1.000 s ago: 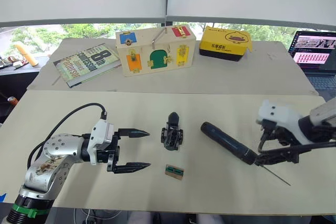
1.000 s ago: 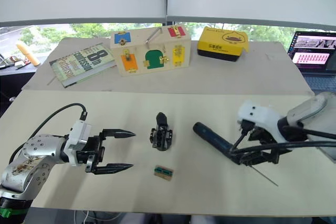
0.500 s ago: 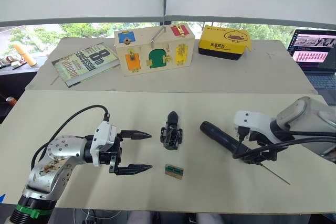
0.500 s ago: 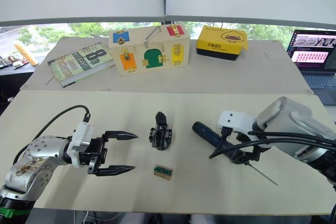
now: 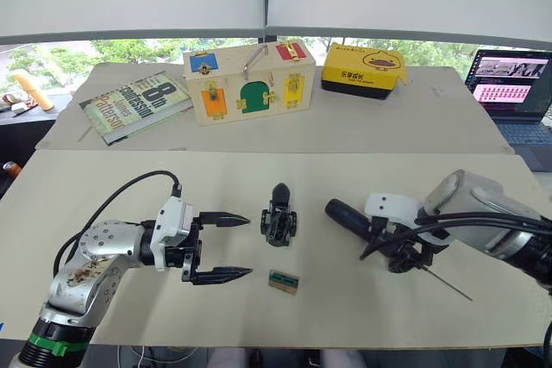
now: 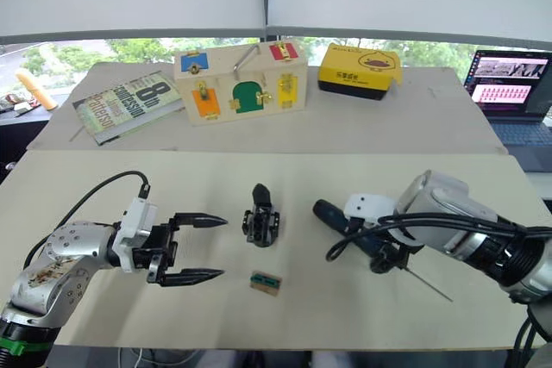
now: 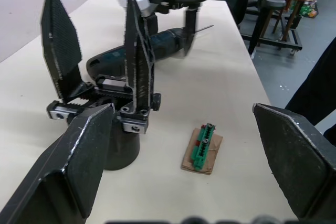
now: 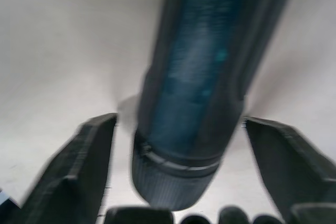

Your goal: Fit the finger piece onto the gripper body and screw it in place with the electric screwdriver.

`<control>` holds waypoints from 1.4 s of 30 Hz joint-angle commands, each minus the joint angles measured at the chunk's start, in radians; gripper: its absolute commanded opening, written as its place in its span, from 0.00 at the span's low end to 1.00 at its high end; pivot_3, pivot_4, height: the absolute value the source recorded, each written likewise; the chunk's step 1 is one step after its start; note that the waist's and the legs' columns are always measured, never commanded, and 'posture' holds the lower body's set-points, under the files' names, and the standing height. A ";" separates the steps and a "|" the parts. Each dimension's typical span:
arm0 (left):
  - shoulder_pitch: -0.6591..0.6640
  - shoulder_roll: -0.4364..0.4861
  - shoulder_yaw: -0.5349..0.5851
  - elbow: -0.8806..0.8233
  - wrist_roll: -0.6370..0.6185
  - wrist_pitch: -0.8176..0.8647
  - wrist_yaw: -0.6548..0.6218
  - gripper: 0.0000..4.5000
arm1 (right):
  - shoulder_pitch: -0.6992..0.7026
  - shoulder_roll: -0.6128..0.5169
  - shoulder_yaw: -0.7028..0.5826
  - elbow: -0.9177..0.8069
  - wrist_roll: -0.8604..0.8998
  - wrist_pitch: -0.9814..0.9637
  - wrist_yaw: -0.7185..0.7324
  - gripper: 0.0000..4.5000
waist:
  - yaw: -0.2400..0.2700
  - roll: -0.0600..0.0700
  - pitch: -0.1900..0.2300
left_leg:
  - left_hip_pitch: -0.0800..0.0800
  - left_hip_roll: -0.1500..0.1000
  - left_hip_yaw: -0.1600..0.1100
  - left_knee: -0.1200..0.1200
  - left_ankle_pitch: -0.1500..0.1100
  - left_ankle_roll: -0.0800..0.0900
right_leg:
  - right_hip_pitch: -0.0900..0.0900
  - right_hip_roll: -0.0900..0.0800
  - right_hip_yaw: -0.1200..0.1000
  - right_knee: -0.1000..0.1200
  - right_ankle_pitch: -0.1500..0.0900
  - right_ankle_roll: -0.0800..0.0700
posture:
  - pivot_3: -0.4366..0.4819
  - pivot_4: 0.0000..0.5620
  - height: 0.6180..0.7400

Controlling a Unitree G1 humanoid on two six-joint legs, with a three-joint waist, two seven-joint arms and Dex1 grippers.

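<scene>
Left gripper: low over the near-left part of the surface, black fingers pointing right toward the gripper body; jaws spread wide and released, holding nothing.

Gripper body: standing on the surface near the middle, just right of the left fingertips and apart from them; a pointed black finger sticks up at its far end. In the left wrist view it sits at the left, beyond and partly behind the left finger.

Green-and-tan rectangle: flat on the surface, just nearer than the gripper body, not touching it.

Electric screwdriver: lying on the surface right of the gripper body, thick dark handle slanting from far-left to near-right, thin metal bit pointing near-right beyond the right gripper.

Right gripper: down at the bit end of the screwdriver handle; in the right wrist view the two fingers stand wide on either side of the handle, with gaps showing, so the jaws are released and straddle it without clenching.

Finger piece: I cannot tell a loose one apart from the assembly.

Far side, left to right: a book, a wooden latch box with coloured doors, a yellow box, and an open laptop at the far right edge.
</scene>
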 commanded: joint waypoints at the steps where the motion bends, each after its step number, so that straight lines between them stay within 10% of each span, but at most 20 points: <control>1: 0.013 0.015 0.020 -0.022 -0.008 -0.003 -0.005 1.00 | 0.002 -0.001 0.027 0.005 -0.018 -0.024 0.007 0.57 | 0.000 -0.001 0.000 | 0.000 0.000 0.000 0.000 0.000 0.000 | 0.000 0.000 0.000 0.000 0.000 0.000 | 0.48 0.27 1.00; 7: 0.020 0.022 0.027 -0.021 -0.007 -0.008 -0.002 1.00 | 0.035 -0.016 -0.026 0.005 -0.021 -0.063 0.010 0.43 | 0.001 -0.003 -0.002 | 0.000 0.000 -0.001 0.000 0.000 0.000 | 0.000 0.000 0.000 0.000 0.000 0.000 | 0.48 0.27 1.00; 16: 0.018 0.021 0.057 0.021 -0.004 -0.061 -0.027 1.00 | 0.218 -0.108 -0.541 -0.066 0.237 -0.097 0.069 0.43 | 0.004 0.000 0.000 | -0.001 0.000 0.000 0.000 0.000 0.000 | -0.002 0.000 -0.001 0.002 0.000 0.000 | 0.48 0.27 1.00; 28: 0.025 0.074 0.076 0.194 0.063 -0.188 -0.147 1.00 | 0.636 0.282 -1.369 -0.182 0.616 -0.487 0.045 0.43 | 0.017 -0.002 0.000 | -0.001 0.000 0.001 0.000 0.000 0.000 | -0.001 0.001 0.001 0.002 0.001 0.001 | 0.48 0.27 1.00; 33: 0.073 0.064 0.059 0.207 0.091 -0.229 -0.164 1.00 | 0.779 0.378 -1.404 -0.317 0.728 -0.644 0.129 0.43 | 0.021 -0.002 0.000 | 0.003 0.001 0.001 -0.001 0.000 0.000 | 0.001 0.003 0.001 0.004 0.000 0.000 | 0.48 0.27 1.00; 42: 0.081 -0.055 -0.052 0.240 0.220 -0.365 -0.088 1.00 | 0.789 0.603 -1.095 -0.408 0.700 -0.881 0.062 0.43 | 0.022 -0.002 0.001 | 0.014 0.000 0.004 -0.001 0.000 0.000 | 0.009 0.002 0.008 0.008 0.000 0.000 | 0.48 0.27 1.00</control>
